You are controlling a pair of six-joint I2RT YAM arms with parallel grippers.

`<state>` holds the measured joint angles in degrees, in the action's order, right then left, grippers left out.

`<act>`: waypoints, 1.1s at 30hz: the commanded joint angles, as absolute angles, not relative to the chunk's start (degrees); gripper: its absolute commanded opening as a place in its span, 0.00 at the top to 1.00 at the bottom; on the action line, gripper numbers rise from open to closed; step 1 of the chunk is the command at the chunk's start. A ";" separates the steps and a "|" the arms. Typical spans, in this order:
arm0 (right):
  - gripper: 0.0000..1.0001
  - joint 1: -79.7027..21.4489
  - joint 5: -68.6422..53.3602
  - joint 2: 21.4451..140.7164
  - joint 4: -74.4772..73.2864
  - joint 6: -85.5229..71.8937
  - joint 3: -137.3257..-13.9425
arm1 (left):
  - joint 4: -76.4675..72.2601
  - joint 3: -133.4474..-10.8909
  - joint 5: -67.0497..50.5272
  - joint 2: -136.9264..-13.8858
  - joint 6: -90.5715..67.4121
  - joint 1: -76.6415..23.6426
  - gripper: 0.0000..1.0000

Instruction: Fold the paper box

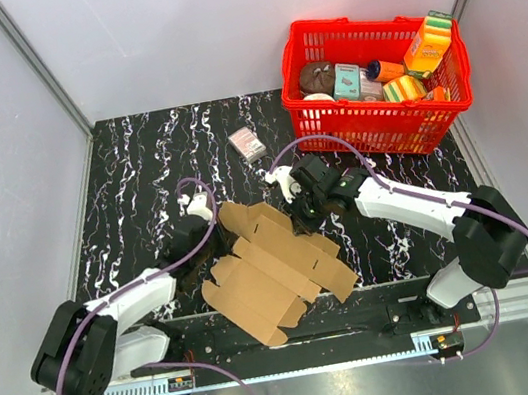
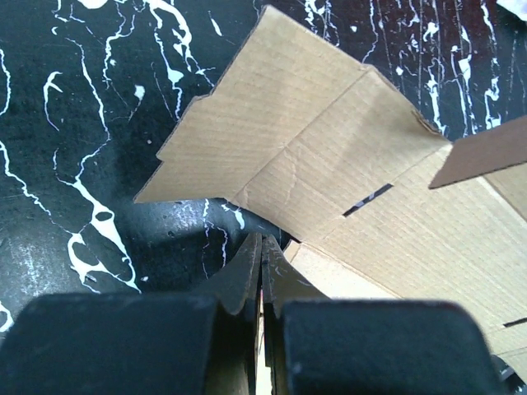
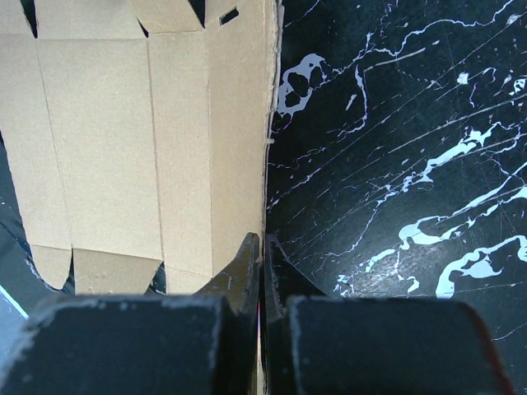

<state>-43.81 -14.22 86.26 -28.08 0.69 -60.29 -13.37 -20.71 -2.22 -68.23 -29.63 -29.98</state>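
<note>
The left end effector (image 2: 262,247) is clenched, with a thin pale strip of cardboard caught between its fingers, so it appears to be pinching the edge of the paper box (image 2: 329,164). The right end effector (image 3: 262,245) is also clenched, and the long straight edge of the sheet runs right into its fingertips.

Between the two arms the paper box lies on the dark marbled worktop (image 1: 137,168), near its front edge, as an opened-out cut sheet. Its creases, notched flaps and slots are all visible. One or two panels near the grips stand tilted up off the surface.

By my judgement the task is at an early stage. No walls meet, no tab sits in a slot, and every side has yet to be raised and locked. A red basket (image 1: 374,128) of groceries stands well apart at the far right.
</note>
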 commanded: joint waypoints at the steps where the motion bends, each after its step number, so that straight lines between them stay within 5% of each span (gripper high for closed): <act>1: 1.00 -43.68 -13.62 86.57 -26.02 0.26 -60.38 | -15.20 -19.78 -5.36 -65.22 -29.88 -29.97 1.00; 33: 1.00 -43.59 -14.41 87.89 -25.66 -1.23 -60.38 | -20.04 -16.44 -7.47 -66.79 -33.75 -36.91 1.00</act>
